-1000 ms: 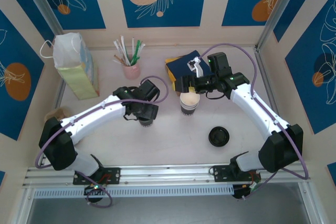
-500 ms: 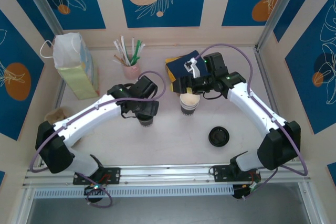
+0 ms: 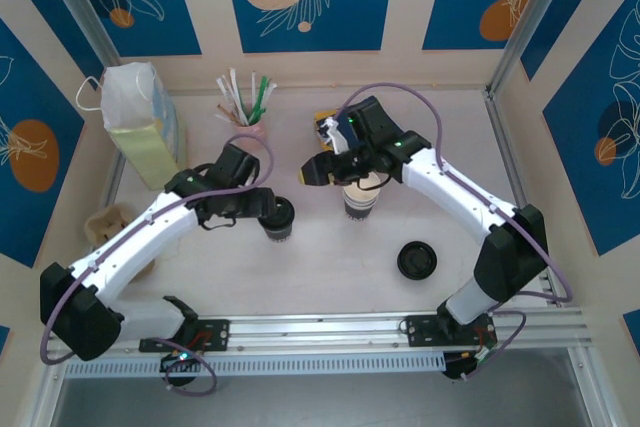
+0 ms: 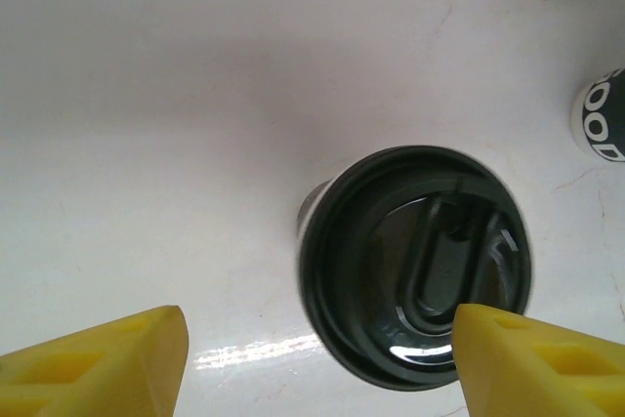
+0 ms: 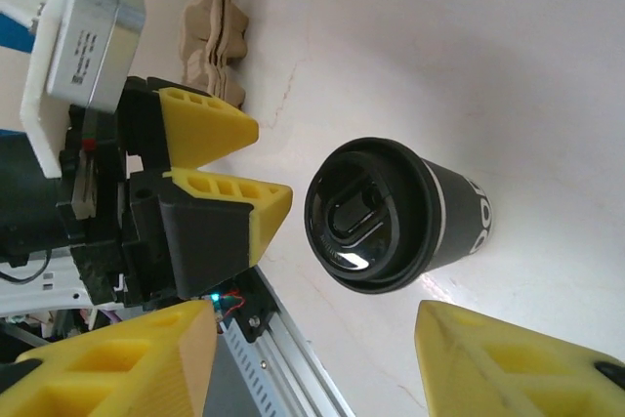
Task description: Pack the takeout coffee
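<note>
The left gripper (image 4: 320, 324) is hanging over the coffee cup (image 4: 415, 271), its jaws standing wide apart and gripping nothing. In its wrist view the cup is sitting upright on the table (image 4: 195, 95) in the gap between the two yellow fingers (image 4: 98, 363), but well off centre. It is standing far from one finger, while the other finger is overlapping the rim of the cup's black lid (image 4: 371, 251). I cannot tell whether that finger is touching it. From above, the left gripper (image 3: 266, 209) is sitting just beside the coffee cup (image 3: 281, 219), on the side facing its own arm.

The right gripper (image 5: 314, 319) is open too, its yellow fingers (image 5: 117, 358) spreading wide and holding nothing. The coffee cup (image 5: 391, 217) is standing out ahead of these fingertips, clear of them. The left gripper (image 5: 273, 161) is pointing at the cup from one side, its nearer fingertip close to the lid. Cardboard trays (image 5: 210, 26) are lying farther out, past the left gripper.

In the top view the right gripper (image 3: 322, 169) is reaching across toward the left arm. A lidless striped cup (image 3: 360, 197) is standing just behind it, under its wrist. A loose black lid (image 3: 417, 260) is lying well back from the right gripper, toward that arm's base.
</note>
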